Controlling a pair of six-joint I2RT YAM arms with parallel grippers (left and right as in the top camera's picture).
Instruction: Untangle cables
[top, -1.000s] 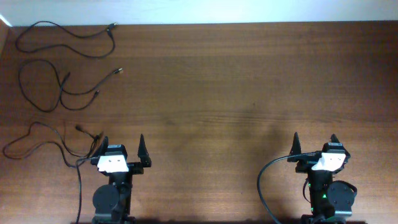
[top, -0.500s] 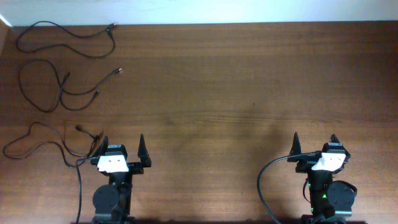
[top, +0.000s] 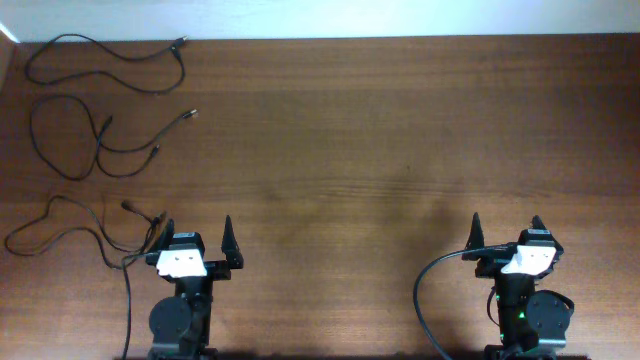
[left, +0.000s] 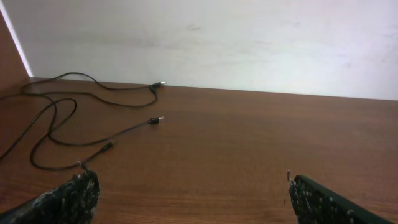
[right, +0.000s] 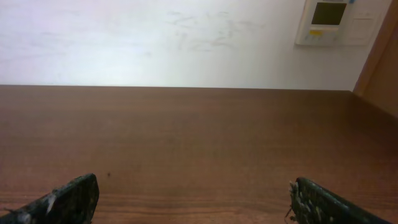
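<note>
Three cables (top: 188, 115) far-left | left end effector (top: 197, 222) wide | right end effector (top: 506, 220) wide | arm cord (top: 417, 295) beside it

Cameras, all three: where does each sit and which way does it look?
Overhead: above the table, looking straight down; both arms at the bottom, left pincer and right pincer open; cables far left.
Left wrist: on the left arm, low, facing across the table to the wall; own fingertips in the bottom corners.
Right wrist: likewise on the right arm; tabletop, wall panel, own fingertips.
Shared: overhead and left wrist both show the cables.
</note>
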